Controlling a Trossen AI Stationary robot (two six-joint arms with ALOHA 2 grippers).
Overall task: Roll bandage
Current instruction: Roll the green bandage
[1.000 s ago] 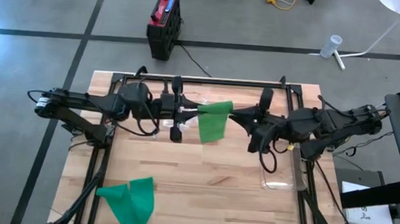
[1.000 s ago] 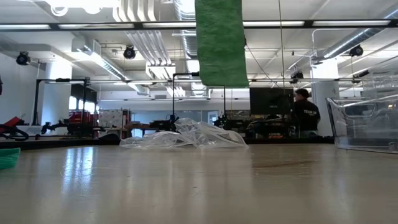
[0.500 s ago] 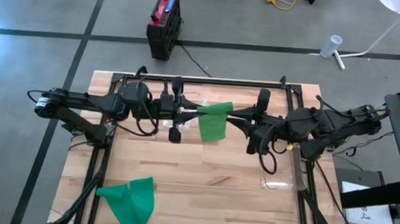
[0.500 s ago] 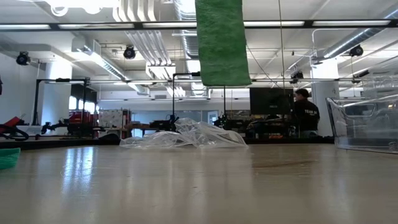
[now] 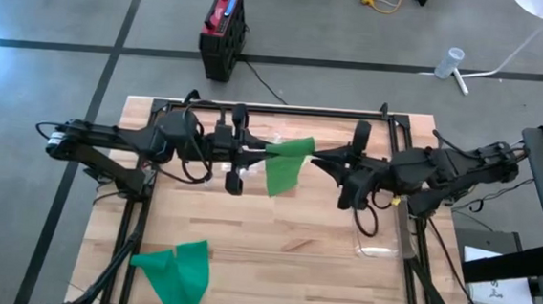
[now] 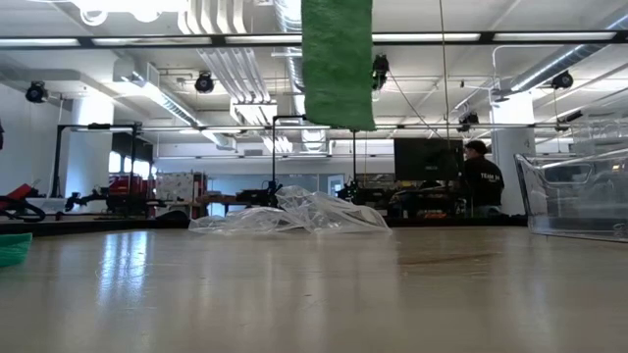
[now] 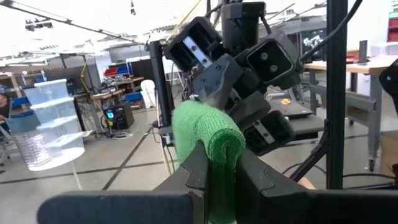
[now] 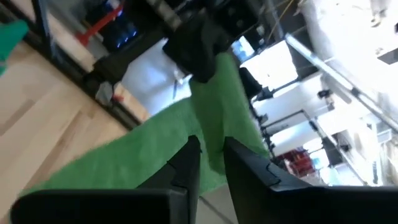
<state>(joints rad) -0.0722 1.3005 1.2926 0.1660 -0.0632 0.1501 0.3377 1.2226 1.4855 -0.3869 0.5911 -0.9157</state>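
A green bandage (image 5: 284,164) is held up in the air between my two grippers over the table's far half. Its free strip (image 6: 337,64) hangs straight down, clear of the table. My left gripper (image 5: 255,152) comes from the table's left and is shut on the bandage's rolled end (image 7: 208,127). My right gripper (image 5: 321,159) comes from the right and is part open at the bandage's other side. A second green bandage (image 5: 175,270) lies crumpled on the table at the near left. My left gripper pinches the bandage's rolled-up top end (image 7: 219,148) between its two fingers, coming in level from the table's left. The roll stands clear of the table and the rest of the strip hangs below it. My right gripper has its two fingers apart beside the upper part of the bandage (image 8: 210,134), coming in about level from the table's right, facing the left gripper. The cloth spreads out and hangs below the fingers, clear of the table.
A crumpled clear plastic bag (image 6: 294,212) lies at the table's far side. A clear plastic container (image 5: 383,238) stands at the right edge. The table's dark frame rail (image 5: 284,108) runs along the far edge. Bare wood (image 5: 283,258) fills the middle and near part.
The hanging strip has swung a little toward the table's left and its lower end stands slightly higher than before. Both grippers have stayed where they were, the left still shut on the bandage, the right still part open.
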